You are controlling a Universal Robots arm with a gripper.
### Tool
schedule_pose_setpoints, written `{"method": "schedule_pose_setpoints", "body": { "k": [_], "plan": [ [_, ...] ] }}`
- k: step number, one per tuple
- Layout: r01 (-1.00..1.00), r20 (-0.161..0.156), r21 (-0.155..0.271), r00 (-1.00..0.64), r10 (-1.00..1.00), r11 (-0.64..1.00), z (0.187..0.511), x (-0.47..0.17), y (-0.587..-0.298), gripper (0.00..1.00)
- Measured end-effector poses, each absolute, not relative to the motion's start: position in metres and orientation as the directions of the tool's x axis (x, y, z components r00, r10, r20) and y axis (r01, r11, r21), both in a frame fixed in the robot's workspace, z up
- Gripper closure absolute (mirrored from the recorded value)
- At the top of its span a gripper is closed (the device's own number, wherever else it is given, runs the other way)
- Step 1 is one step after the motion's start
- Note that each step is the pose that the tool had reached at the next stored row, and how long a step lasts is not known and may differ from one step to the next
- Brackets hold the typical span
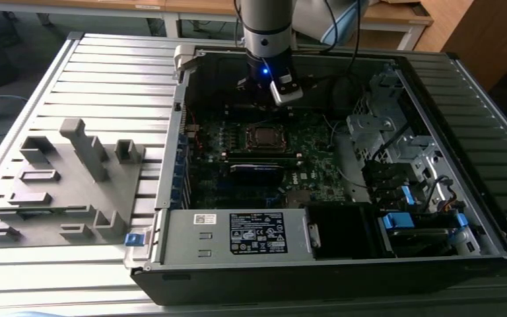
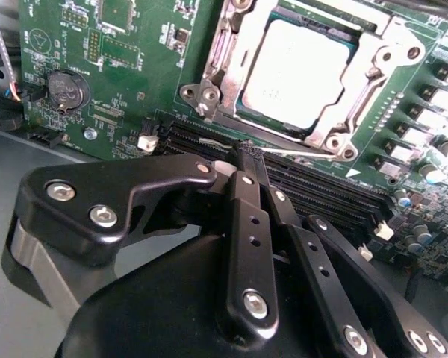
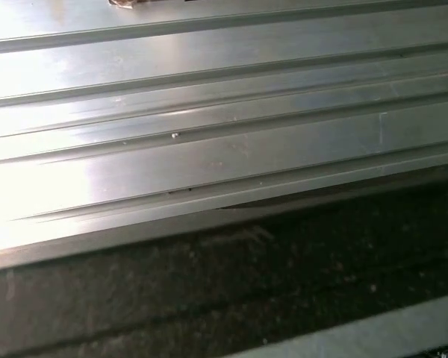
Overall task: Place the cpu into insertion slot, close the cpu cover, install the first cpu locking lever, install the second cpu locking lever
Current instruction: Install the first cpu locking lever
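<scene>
Looks pinched together on nothing, the gripper (image 2: 246,153), tip down just beside a thin locking lever (image 2: 306,154) at the socket's edge, probably to push, not grasp. Sits flat in the insertion slot (image 1: 247,137), the cpu (image 2: 299,71), toward the far side of the case (image 1: 183,198), the cpu cover (image 2: 358,97) lying around it.

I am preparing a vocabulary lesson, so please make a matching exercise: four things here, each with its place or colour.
1 cpu
2 cpu cover
3 coin battery
4 grey rack

a on the slatted table, outside the case
b plain silver-grey square
c metal frame with square cut-out
d round, on the green board

Pairs: 1-b, 2-c, 3-d, 4-a
</scene>
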State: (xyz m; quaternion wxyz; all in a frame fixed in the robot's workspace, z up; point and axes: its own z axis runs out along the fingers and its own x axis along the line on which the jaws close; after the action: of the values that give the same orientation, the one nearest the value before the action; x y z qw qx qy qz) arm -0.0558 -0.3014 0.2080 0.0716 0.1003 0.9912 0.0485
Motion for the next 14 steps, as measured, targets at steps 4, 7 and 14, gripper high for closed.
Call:
{"method": "schedule_pose_setpoints", "body": {
  "k": [4,7,14],
  "plan": [
    [0.195,-0.138,0.112,-0.968,0.210,0.974,0.2055,-0.0562,-0.3015,0.89],
    [0.197,-0.139,0.111,-0.967,0.211,0.974,0.2053,-0.0564,-0.3015,0.89],
    [0.230,-0.139,0.112,-0.960,0.244,0.967,0.2046,-0.0565,-0.3005,0.89]
  ]
}}
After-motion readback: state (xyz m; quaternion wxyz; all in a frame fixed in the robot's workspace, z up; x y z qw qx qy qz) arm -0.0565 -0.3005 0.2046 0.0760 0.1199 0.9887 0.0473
